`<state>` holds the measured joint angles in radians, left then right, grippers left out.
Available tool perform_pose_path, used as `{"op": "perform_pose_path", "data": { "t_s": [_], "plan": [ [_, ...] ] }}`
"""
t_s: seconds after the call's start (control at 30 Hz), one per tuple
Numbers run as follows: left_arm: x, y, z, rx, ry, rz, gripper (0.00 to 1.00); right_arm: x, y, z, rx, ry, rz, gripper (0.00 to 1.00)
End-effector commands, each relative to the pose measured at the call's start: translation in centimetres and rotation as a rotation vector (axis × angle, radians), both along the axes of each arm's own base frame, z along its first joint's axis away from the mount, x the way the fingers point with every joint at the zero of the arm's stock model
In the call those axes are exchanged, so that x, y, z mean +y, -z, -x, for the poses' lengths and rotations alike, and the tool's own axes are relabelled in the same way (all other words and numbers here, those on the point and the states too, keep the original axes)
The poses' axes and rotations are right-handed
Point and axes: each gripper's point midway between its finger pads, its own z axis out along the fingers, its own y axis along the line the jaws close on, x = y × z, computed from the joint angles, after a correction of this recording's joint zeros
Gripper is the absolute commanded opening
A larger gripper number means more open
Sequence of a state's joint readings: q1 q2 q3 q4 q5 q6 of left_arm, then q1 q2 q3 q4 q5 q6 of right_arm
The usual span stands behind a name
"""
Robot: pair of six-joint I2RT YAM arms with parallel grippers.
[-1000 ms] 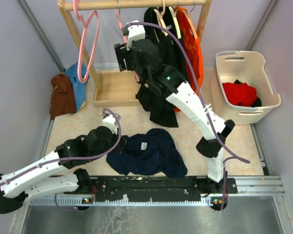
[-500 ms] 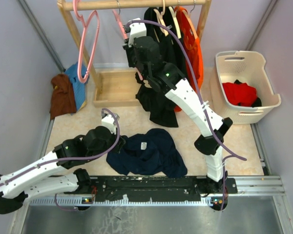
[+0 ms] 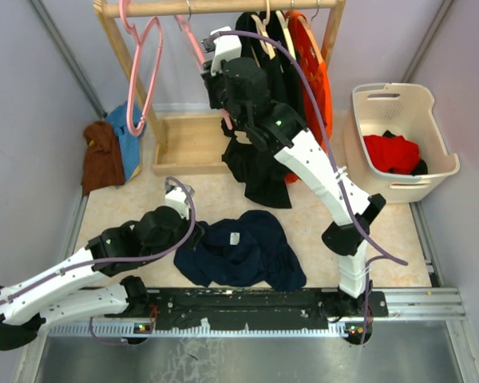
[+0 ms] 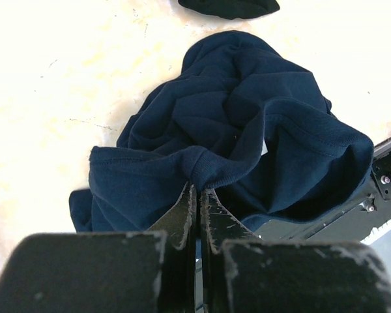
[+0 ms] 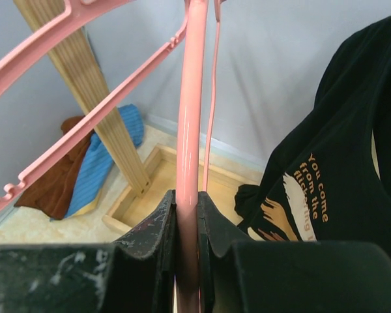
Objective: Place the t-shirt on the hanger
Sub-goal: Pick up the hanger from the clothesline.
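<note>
The navy t-shirt lies crumpled on the table between the arm bases. My left gripper is shut on a bunched fold at the left edge of the t-shirt; from above, that left gripper sits low beside the cloth. The thin pink hanger hangs by a silver hook from the wooden rail. My right gripper is shut on one straight arm of the hanger, which runs up between the pads. From above, the right gripper is raised at the rack.
An all-pink hanger hangs at the rail's left. A black printed shirt and an orange shirt hang just right of my right gripper. A white basket with red cloth stands at right. Brown and blue clothes lie at left.
My right gripper has shut on the pink hanger's arm. The left gripper and the t-shirt have stayed put.
</note>
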<state>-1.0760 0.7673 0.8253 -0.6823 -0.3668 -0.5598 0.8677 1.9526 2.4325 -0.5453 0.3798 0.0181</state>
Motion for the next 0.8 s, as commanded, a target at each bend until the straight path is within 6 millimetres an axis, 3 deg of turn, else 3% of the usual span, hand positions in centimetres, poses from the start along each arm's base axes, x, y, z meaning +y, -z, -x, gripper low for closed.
{"op": "perform_pose_path", "data": {
  "t_s": [0.0, 0.23, 0.43, 0.47, 0.5, 0.77],
  "plan": [
    [0.2, -1.9, -0.4, -0.037, -0.011, 0.033, 0.0, -3.2, -9.6, 3.3, -0.183, -0.042, -0.19, 0.0],
    [0.1, -2.1, -0.3, -0.035, -0.009, 0.042, 0.0, -4.6, -9.7, 4.6, -0.138, -0.042, -0.179, 0.0],
    [0.1, -2.1, -0.4, -0.038, -0.014, 0.042, 0.0, -6.4, -7.4, 7.2, -0.027, -0.069, -0.153, 0.0],
    [0.1, -2.1, -0.4, -0.038, -0.015, 0.042, 0.0, -8.0, -8.5, 8.9, -0.032, -0.083, -0.178, 0.0],
    [0.1, -2.0, -0.5, -0.037, -0.016, 0.039, 0.0, -8.8, -8.3, 9.8, -0.02, -0.089, -0.184, 0.0],
    [-0.3, -1.7, -0.7, -0.035, -0.018, 0.025, 0.0, -15.2, -5.3, 17.1, 0.101, -0.138, -0.195, 0.0]
  ]
}}
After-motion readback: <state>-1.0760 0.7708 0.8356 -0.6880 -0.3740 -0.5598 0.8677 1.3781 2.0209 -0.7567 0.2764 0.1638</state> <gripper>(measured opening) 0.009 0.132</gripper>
